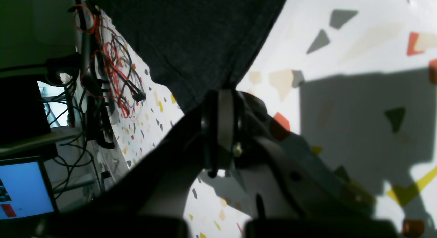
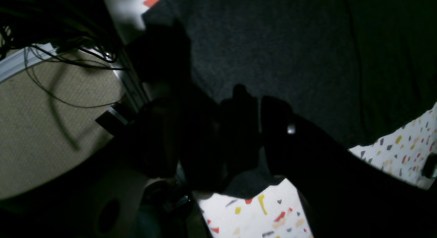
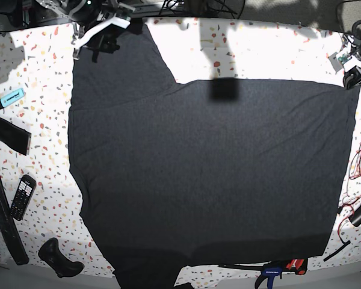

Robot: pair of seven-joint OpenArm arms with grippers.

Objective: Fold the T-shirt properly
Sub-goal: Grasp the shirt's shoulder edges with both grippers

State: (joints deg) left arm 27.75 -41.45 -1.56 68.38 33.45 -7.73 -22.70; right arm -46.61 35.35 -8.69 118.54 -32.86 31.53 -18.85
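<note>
One big T-shirt (image 3: 204, 174) lies flat on the speckled table (image 3: 42, 96). I think it is soft, light and floppy, so corners are best to grab. My left gripper (image 1: 223, 94) pinches a corner. My right gripper (image 2: 249, 105) looks open, above the cloth.

The T-shirt (image 3: 210, 174) lies spread flat over most of the tabletop (image 3: 259, 51) in the base view. My left pincer (image 3: 351, 77) sits at the shirt's upper right corner, my right pincer (image 3: 102, 33) at the sleeve in the upper left. A marker (image 3: 11, 97) and a remote (image 3: 21, 196) lie left of the shirt; clamps (image 3: 281, 268) lie along the lower edge, cables (image 3: 356, 180) at the right.
</note>
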